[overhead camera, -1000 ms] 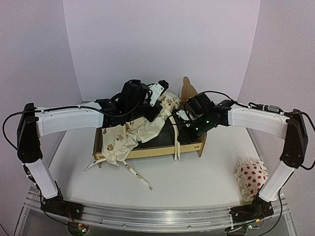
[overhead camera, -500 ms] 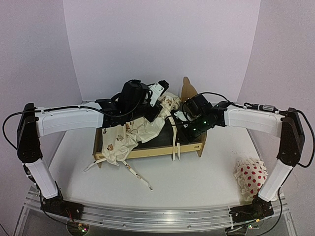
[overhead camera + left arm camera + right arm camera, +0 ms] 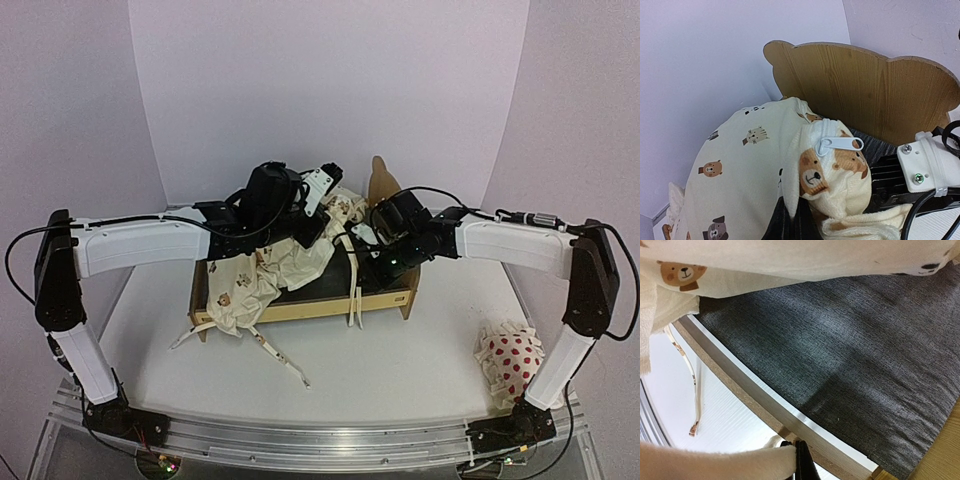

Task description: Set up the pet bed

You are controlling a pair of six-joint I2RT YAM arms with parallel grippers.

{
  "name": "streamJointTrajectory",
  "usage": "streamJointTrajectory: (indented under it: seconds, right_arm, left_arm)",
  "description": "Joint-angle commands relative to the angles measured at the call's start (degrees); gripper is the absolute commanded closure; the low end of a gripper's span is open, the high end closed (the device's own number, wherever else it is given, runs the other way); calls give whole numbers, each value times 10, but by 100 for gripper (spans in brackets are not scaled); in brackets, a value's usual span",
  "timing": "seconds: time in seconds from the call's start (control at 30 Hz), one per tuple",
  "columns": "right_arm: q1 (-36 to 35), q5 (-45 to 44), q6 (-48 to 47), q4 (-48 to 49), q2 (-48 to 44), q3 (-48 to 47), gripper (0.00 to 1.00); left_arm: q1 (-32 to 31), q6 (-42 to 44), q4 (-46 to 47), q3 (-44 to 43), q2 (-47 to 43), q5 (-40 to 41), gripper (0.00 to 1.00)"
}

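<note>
Cream cushion (image 3: 268,278), clamped in left pincer (image 3: 320,224) and right pincer (image 3: 796,460), drapes plywood pet bed (image 3: 310,306).

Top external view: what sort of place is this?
Probably a robotics lab test booth: plain pale lilac walls enclose a white tabletop, and two white-and-black robot arms stand on an aluminium rail.

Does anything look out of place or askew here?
The cushion is bunched over the pet bed's left end; its ties trail over the near rail onto the table, leaving the grey base exposed. The dotted pillow lies apart at its right edge.
</note>
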State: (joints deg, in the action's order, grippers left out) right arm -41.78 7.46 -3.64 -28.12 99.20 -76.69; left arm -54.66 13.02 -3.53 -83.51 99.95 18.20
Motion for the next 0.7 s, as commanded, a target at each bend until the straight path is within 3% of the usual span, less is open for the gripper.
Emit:
streamJointTrajectory:
  seconds: [0.0,0.23,0.67]
  right_arm:
    - [-2,-26,-8,-8,-44,-16,100]
    - [-1,-53,-15,-62,-78,-74,100]
    - [-1,-105,-9,-79,-78,-125,100]
  left_arm:
    - [6,-11,6,9,-49,13,100]
    - [6,-14,5,20,-56,10,100]
    - [6,-19,4,29,-59,5,100]
